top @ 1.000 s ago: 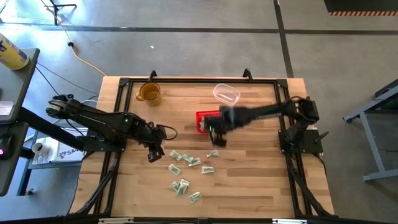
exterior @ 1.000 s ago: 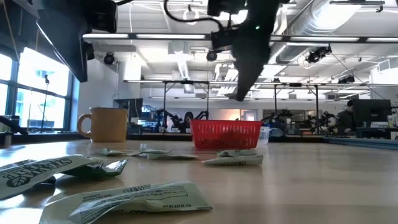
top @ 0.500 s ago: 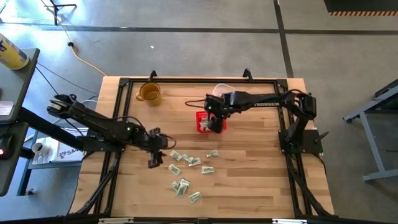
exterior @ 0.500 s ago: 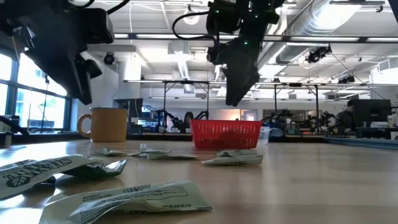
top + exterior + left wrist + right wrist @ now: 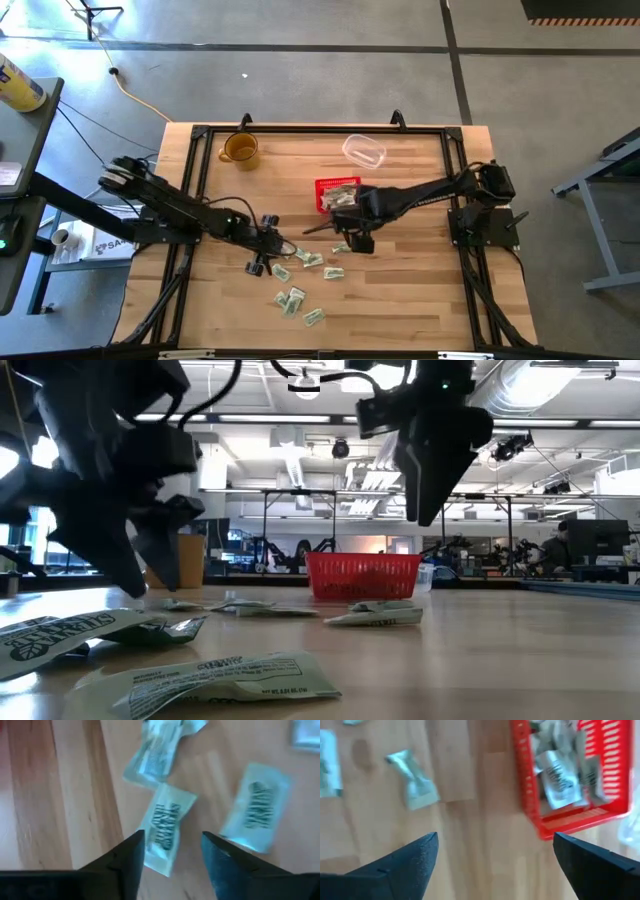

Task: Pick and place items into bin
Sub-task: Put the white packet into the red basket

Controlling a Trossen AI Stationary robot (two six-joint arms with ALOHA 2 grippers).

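- On the wooden tabletop (image 5: 400, 290), near its middle: red basket (image 5: 337, 192), several packets (image 5: 559, 767) already inside, seen in the right wrist view.
- Loose packets (image 5: 300, 258) lie scattered on the bare wood on the near side of the basket, apart from it; one cluster beside the left arm's tip, a few more (image 5: 292, 299) farther toward the front edge.
- One packet (image 5: 341, 247) lies just beside the right end effector, between basket and main cluster.
- Left end effector (image 5: 264, 247): fingers spread, low over the nearest packets. Left wrist view shows one packet (image 5: 164, 827) lined up in the gap between the two fingers (image 5: 125, 862); nothing pinched.
- Right end effector (image 5: 352, 232): just in front of the basket, above the tabletop. Fingers (image 5: 405, 862) spread wide in the right wrist view, nothing held; basket and one loose packet (image 5: 414, 786) both in sight ahead.
- Low view: both arms hang above the tabletop, red basket in the background, crumpled packets (image 5: 215, 678) in the foreground.
- Amber mug (image 5: 240, 149) sits near the far left corner, well apart from the packets.
- Clear plastic container (image 5: 364, 151) sits beyond the basket, toward the far edge.
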